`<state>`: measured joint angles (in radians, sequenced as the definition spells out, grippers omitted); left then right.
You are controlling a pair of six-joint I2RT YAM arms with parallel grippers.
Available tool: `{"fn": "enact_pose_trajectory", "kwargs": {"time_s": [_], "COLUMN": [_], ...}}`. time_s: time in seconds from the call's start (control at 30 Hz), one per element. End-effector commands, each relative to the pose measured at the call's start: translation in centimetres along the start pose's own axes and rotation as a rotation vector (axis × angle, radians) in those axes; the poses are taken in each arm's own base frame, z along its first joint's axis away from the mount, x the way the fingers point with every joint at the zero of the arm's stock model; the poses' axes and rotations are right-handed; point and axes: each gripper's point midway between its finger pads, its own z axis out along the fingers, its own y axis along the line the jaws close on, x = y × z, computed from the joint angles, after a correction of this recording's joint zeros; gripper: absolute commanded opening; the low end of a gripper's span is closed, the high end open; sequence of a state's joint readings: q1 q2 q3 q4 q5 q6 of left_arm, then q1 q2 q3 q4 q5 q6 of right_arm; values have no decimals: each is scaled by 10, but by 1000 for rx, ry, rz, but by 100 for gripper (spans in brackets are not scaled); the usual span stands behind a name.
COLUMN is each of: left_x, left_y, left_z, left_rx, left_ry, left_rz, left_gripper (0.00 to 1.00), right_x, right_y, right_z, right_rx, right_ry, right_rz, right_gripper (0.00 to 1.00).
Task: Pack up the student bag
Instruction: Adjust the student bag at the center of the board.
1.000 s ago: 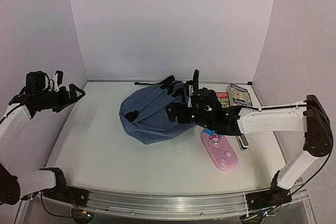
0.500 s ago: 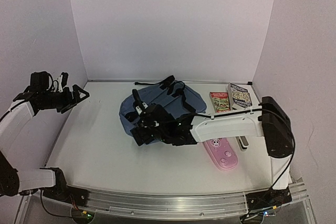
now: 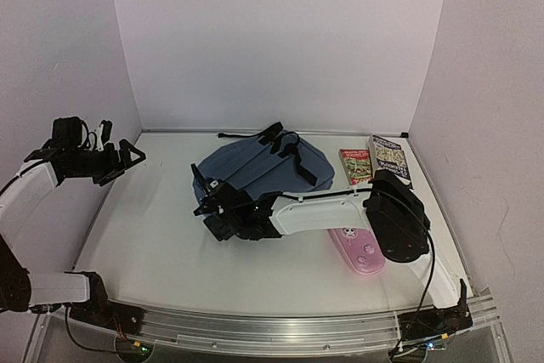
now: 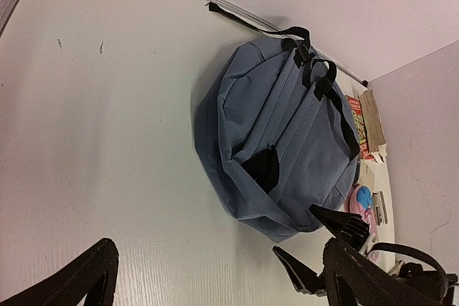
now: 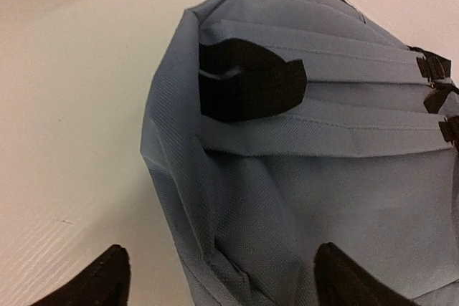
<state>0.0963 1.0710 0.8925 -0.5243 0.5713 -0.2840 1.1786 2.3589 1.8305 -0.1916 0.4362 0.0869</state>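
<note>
The student bag (image 3: 263, 166), slate-blue with black straps, lies flat in the middle of the table. It also shows in the left wrist view (image 4: 287, 127), and it fills the right wrist view (image 5: 301, 148) with its black top handle (image 5: 247, 80) facing me. My right gripper (image 3: 210, 200) is open at the bag's near-left edge. Its fingertips (image 5: 107, 277) stand wide apart on either side of that edge, holding nothing. My left gripper (image 3: 127, 157) is open and empty, raised at the far left, well away from the bag.
A pink pencil case (image 3: 364, 251) lies near the right arm. Two books (image 3: 355, 165) (image 3: 388, 155) lie at the back right. White walls close in the table on three sides. The right forearm (image 3: 314, 210) stretches across in front of the bag.
My right gripper has moved left and nearer, off the top of the bag to its near-left edge, and the arm's elbow has swung inward. The left arm has barely moved.
</note>
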Motion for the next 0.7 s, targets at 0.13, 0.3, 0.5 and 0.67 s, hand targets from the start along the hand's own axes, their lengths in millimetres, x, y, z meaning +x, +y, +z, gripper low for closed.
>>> {"fn": "enact_pose_trajectory", "kwargs": {"time_s": [0.13, 0.3, 0.5, 0.67], "left_x": [-6, -17, -38, -48], "left_y": [-13, -35, -48, -61], "left_z": [-2, -9, -33, -58], "left_rx": [49, 159, 147, 116], "left_ry": [-6, -52, -143, -186], "left_rz": [28, -65, -113, -50], "left_gripper": [100, 100, 100, 100], "right_x": [-12, -68, -158, -210], "right_y": [0, -11, -51, -97], "right_z": [10, -30, -114, -183], "right_rx": [36, -15, -97, -175], "right_ry": [-22, -140, -345, -504], "right_rz": [-5, 109, 317, 543], "right_gripper": [31, 0, 0, 0]}}
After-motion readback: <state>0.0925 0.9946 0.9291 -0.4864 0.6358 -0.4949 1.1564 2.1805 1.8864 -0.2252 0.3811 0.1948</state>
